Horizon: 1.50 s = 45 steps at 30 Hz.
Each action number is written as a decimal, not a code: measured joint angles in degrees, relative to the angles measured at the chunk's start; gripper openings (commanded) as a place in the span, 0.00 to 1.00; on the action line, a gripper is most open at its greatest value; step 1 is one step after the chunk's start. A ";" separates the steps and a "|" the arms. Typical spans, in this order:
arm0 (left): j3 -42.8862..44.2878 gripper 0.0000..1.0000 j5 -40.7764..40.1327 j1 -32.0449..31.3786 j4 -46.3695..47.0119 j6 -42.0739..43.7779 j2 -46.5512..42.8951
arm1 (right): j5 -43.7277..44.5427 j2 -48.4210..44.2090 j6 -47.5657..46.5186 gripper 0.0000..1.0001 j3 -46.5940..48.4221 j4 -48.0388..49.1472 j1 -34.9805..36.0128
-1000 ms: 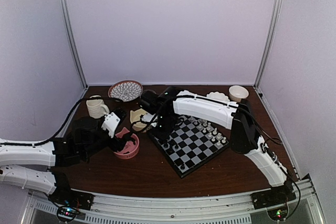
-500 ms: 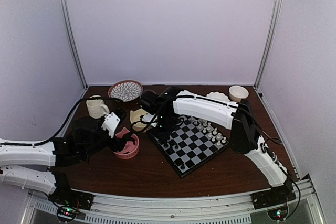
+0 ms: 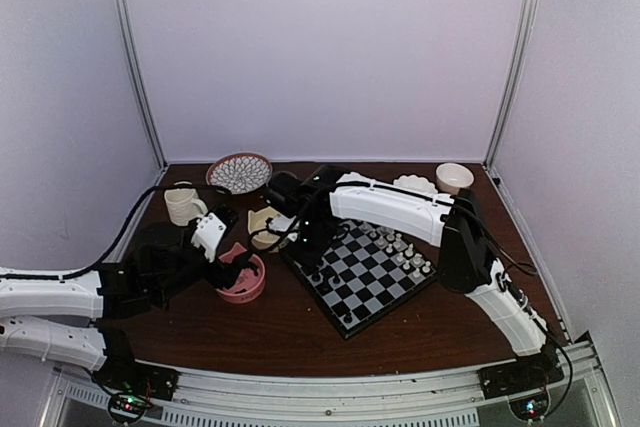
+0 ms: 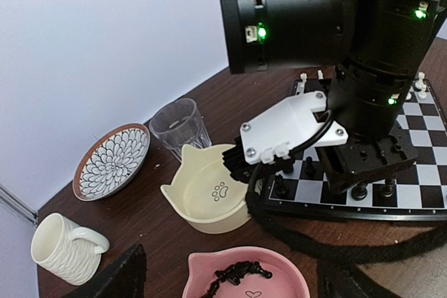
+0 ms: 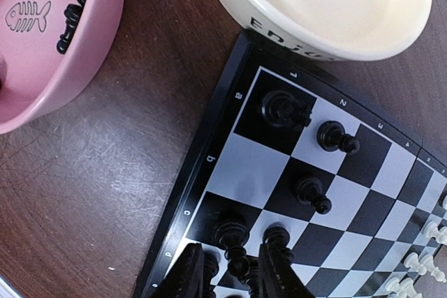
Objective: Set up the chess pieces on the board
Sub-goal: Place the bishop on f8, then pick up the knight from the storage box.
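The board [image 3: 372, 285] lies at the table's middle, with white chessmen [image 3: 408, 252] along its far-right side. Black chess pieces [image 5: 283, 109] stand near its left corner. My right gripper [image 5: 234, 277] hovers low over that corner, open. Its fingers [image 5: 187, 273] straddle a black piece [image 5: 232, 234] that stands on its square with a gap on each side. More black chess pieces [image 4: 241, 273] lie heaped in a pink bowl [image 4: 202, 264]. My left gripper [image 4: 234, 273] hangs wide open above that bowl [image 3: 243, 285], holding nothing.
A cream cat-shaped bowl [image 4: 202, 193] sits against the board's left corner, under the right wrist [image 4: 293, 130]. Behind it stand a clear glass [image 4: 178, 123], a patterned plate [image 3: 240, 172] and a white mug [image 3: 183, 205]. A white bowl [image 3: 454, 177] sits at the back right.
The right gripper's fingers have parted from the black piece, which now stands free on the board. The left arm has shifted slightly over the pink bowl.
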 measured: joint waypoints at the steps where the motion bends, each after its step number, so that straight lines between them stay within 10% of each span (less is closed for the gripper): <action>1: -0.15 0.88 -0.02 0.00 0.13 -0.02 -0.39 | 0.00 0.00 0.02 0.31 0.00 0.20 0.00; 19: -5.49 0.98 0.02 0.00 5.51 -1.92 -11.50 | 2.16 -15.39 2.82 0.33 -10.62 10.56 -0.09; 36: 10.32 0.97 -7.21 1.16 -18.53 -22.25 0.44 | 9.73 -66.62 5.42 0.45 -80.70 61.68 -0.70; 45: 17.16 0.67 -3.08 6.05 -28.46 -29.77 14.53 | 22.40 -71.28 6.12 0.53 -98.62 78.07 -1.20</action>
